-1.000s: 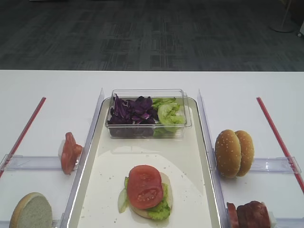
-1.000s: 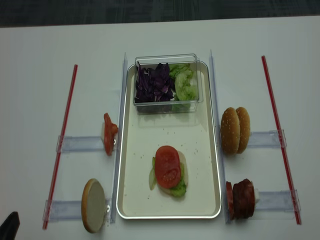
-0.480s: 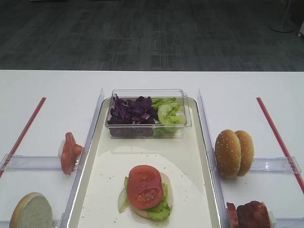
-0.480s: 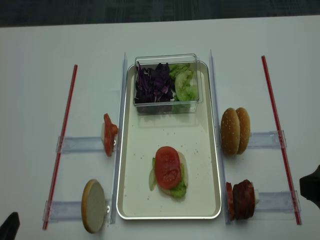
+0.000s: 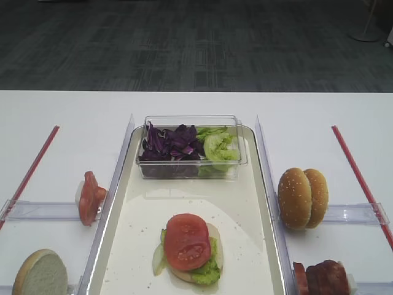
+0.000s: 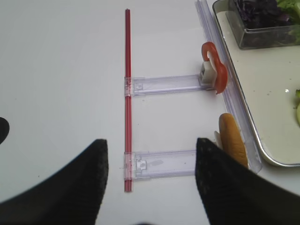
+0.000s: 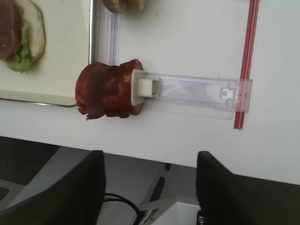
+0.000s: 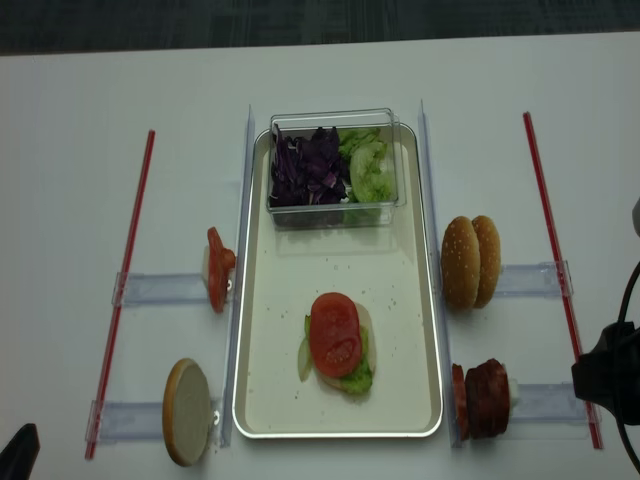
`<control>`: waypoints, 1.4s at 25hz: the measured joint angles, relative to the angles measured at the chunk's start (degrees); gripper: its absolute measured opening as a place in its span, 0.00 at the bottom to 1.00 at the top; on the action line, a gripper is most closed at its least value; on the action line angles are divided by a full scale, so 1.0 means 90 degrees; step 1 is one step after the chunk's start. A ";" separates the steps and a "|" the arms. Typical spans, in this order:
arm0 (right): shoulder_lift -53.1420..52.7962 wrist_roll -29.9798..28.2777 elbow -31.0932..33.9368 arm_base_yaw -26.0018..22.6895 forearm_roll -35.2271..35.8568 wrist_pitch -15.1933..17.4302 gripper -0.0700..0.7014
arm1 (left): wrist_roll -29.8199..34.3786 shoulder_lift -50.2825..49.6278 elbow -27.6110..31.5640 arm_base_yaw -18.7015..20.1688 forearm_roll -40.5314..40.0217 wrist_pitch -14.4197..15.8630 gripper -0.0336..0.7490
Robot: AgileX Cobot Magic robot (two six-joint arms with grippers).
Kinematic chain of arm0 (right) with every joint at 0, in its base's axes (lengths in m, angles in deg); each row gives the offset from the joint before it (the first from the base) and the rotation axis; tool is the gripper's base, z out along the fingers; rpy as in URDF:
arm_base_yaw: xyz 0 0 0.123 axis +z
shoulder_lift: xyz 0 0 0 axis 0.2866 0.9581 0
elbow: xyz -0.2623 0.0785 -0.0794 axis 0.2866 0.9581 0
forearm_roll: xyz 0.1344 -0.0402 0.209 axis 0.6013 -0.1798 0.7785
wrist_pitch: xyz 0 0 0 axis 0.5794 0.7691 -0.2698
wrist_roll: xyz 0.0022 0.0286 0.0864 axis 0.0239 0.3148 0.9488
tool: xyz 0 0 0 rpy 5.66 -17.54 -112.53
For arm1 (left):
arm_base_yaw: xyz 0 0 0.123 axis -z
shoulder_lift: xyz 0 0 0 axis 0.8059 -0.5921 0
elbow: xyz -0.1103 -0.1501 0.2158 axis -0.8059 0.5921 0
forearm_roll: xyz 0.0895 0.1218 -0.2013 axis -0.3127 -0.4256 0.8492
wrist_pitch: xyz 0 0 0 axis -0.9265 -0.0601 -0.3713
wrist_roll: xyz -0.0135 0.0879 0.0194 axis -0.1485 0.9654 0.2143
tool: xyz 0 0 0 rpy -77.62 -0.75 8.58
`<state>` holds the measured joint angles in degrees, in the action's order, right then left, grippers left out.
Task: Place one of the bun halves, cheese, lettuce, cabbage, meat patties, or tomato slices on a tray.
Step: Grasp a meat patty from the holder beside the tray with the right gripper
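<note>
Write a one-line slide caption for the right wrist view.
Open right claw hangs over the table edge facing the stacked meat patties in their clear holder, beside the tray.

White table – dark grey patterned carpet beyond, evenly lit

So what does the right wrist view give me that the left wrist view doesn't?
Only the right wrist view shows the stack of reddish-brown meat patties standing on edge against the white pusher of a clear plastic holder, beside the tray's near corner, with the open right gripper below. Only the left wrist view shows the purple cabbage and the open left gripper. Both show the cream rectangular tray.
</note>
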<state>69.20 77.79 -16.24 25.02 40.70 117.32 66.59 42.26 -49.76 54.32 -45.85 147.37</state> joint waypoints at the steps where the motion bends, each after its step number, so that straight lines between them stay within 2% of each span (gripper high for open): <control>1: 0.0032 0.0000 0.0000 0.0000 0.0052 0.0000 0.68 | 0.0000 0.0000 0.0000 0.0000 0.0000 0.0000 0.53; 15: 0.0530 -0.0117 0.0000 0.0070 0.0343 -0.0036 0.67 | 0.0000 0.0000 0.0000 0.0000 0.0000 0.0000 0.53; 30: 0.1137 0.0297 0.0000 0.1083 0.0331 -0.0075 0.67 | 0.0000 0.0000 0.0000 0.0000 0.0000 0.0000 0.53; 35: 0.1305 0.0539 0.0000 0.1477 0.0331 -0.0229 0.67 | -0.0004 0.0000 0.0000 0.0000 0.0000 0.0000 0.53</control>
<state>80.94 82.64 -16.24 38.31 43.68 115.25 66.56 42.26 -49.76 54.32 -45.85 147.37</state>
